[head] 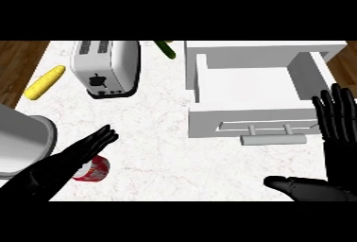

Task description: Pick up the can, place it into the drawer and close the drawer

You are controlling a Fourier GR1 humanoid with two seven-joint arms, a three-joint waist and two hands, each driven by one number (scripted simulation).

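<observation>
A red and white can [96,170] lies on the white counter at the lower left. My left hand [70,160] stretches over it with straight fingers and hides part of it; nothing is curled round the can. The white drawer [244,80] stands pulled open at the upper right, its inside bare, with a grey bar handle [273,139] on its front. At the right edge my right hand [335,142] is open, fingers up beside the drawer's front corner, thumb [293,185] pointing left.
A silver toaster [106,66] stands at the upper middle left. A yellow corn cob [45,82] lies at the counter's left edge. A green vegetable [165,48] shows at the top. A grey pot [21,142] sits at the far left.
</observation>
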